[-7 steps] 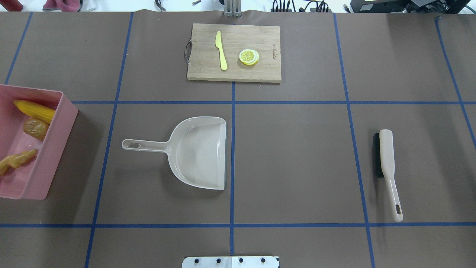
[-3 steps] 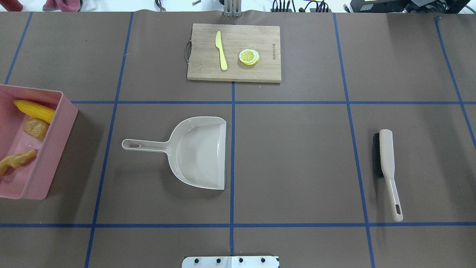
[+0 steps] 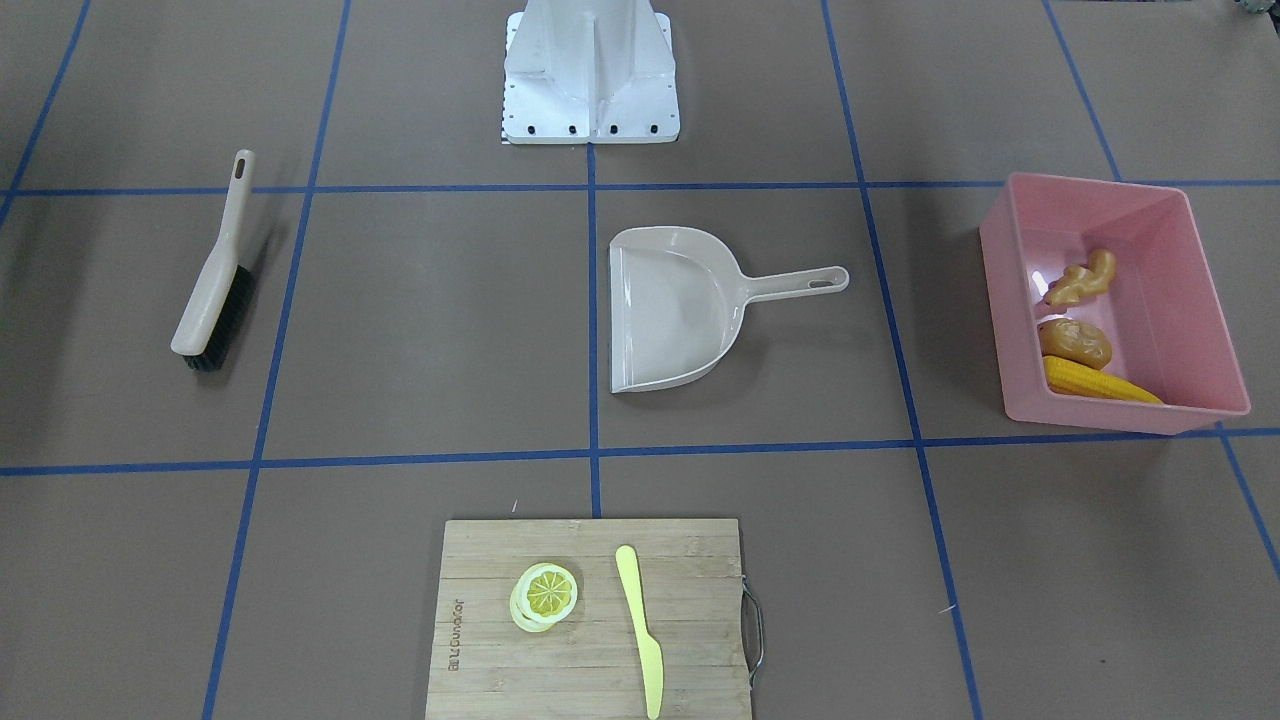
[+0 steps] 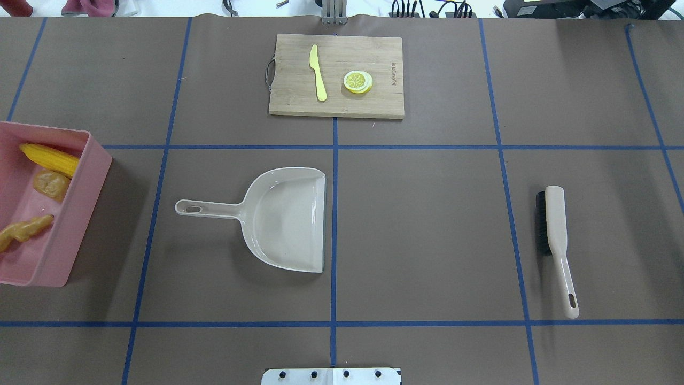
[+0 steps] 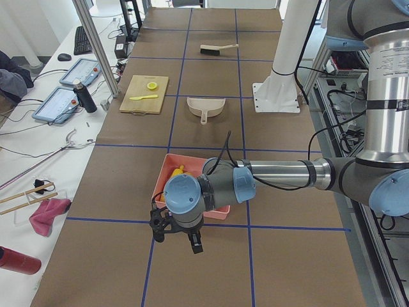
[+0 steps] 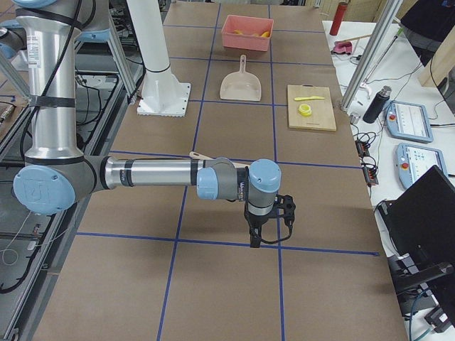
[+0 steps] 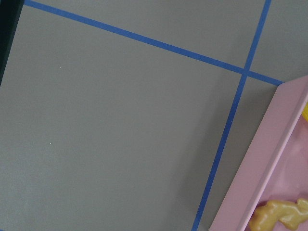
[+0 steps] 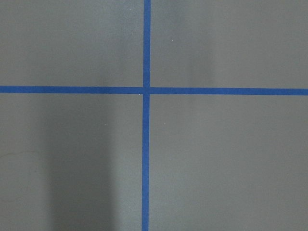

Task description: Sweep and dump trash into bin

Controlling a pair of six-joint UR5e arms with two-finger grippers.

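Three pieces of trash [image 3: 1078,330] (corn cob [image 3: 1100,382], ginger root [image 3: 1082,278], potato [image 3: 1075,343]) lie in the bin [image 3: 1120,412], just beside the left gripper [image 5: 176,242]. The empty dustpan [image 3: 670,320] and the brush [image 3: 212,290] rest well away from it and from the right gripper [image 6: 264,229]. Both grippers are open. The task looks done.

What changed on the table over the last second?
Nothing visible. In the overhead view the corn cob, potato and ginger root lie in the pink bin as before. The dustpan, brush and cutting board are where they were.
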